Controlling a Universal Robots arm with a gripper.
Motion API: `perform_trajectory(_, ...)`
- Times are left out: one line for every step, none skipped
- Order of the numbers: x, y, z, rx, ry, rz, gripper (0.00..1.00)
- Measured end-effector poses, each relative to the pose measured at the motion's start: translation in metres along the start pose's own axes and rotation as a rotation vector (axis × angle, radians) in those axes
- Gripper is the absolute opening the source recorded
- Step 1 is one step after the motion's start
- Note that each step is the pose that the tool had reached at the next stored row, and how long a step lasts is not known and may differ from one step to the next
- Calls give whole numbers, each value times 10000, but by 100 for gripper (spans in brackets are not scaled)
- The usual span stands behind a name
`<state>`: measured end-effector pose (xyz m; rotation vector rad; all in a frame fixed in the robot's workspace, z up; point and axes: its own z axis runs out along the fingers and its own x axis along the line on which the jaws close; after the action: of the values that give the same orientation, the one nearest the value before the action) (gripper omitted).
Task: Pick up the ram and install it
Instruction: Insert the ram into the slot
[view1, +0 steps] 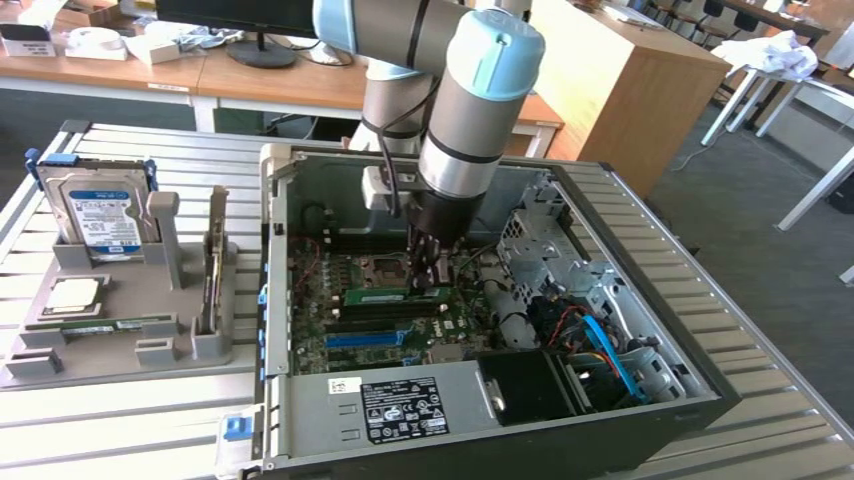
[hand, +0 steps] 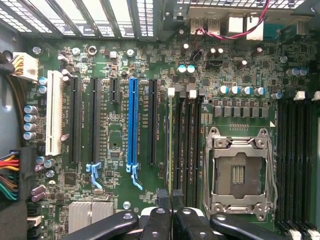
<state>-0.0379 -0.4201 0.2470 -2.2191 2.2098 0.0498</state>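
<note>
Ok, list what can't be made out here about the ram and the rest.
Whether the ram is seated in a slot: exterior view, the gripper covers one end; wrist view, it is edge-on.
Print on the power supply label: exterior view, too small.
Lower part of the hard drive: exterior view, hidden by the grey holder.
</note>
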Motion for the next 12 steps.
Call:
perform_trajectory(0,1,1,0,0,-2,12)
perform_trajectory(0,1,0,0,0,-4,12)
perform_trajectory(0,1,0,0,1,-4,12)
perform_trajectory(0,1,1,-1,0,-4,12)
perform_trajectory(0,1,5,1,-3,-4,12)
perform_trajectory(0,1,12,1,-5,-3,12)
perform_trajectory(0,1,19,0,-2,-3,12)
perform_trajectory(1,1,27,0,-1,-3,12)
perform_trajectory(1,1,34,0,-1,-3,12)
perform_trajectory(1,1,40,0,-1,-3,12)
perform_trajectory(1,1,45,-1,0,-3,12)
perform_trajectory(1,1,50,-1,0,-3,12)
